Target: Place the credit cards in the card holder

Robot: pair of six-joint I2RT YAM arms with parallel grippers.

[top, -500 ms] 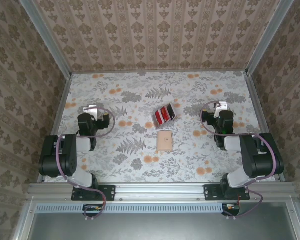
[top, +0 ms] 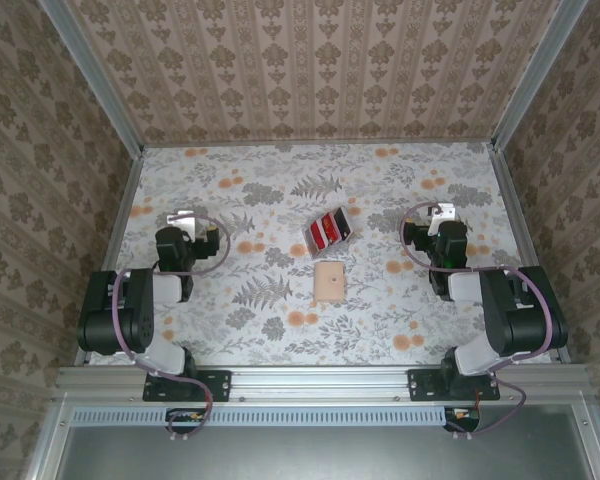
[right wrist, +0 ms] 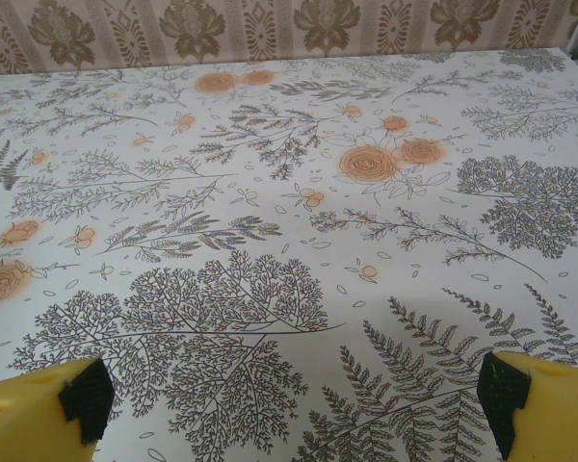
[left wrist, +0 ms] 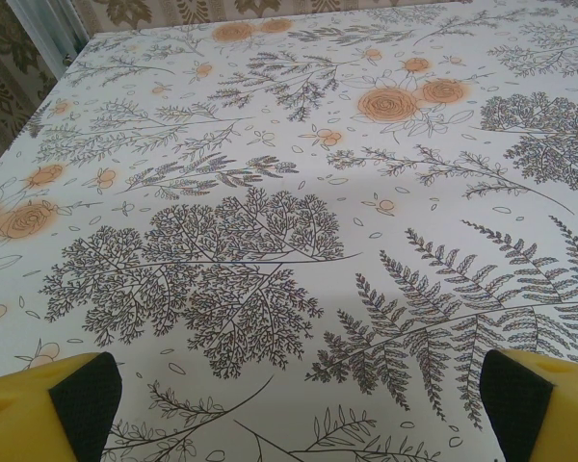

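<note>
Lying between left hand (top: pixel 183 218), right hand (top: pixel 442 212) | credit cards (top: pixel 330 229), card holder (top: pixel 329 282)

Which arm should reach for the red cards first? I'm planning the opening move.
Right, probably. In the top view the right claw sits somewhat nearer the credit cards than the left claw, and both are open and empty. The card holder lies close by, roughly central.

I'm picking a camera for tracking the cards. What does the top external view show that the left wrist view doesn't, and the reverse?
Top external: the red credit cards lying just beyond the tan card holder, apart from it, at mid-table. Left wrist: the left gripper up close, jaws wide open over patterned cloth. Shared: the floral table.
</note>
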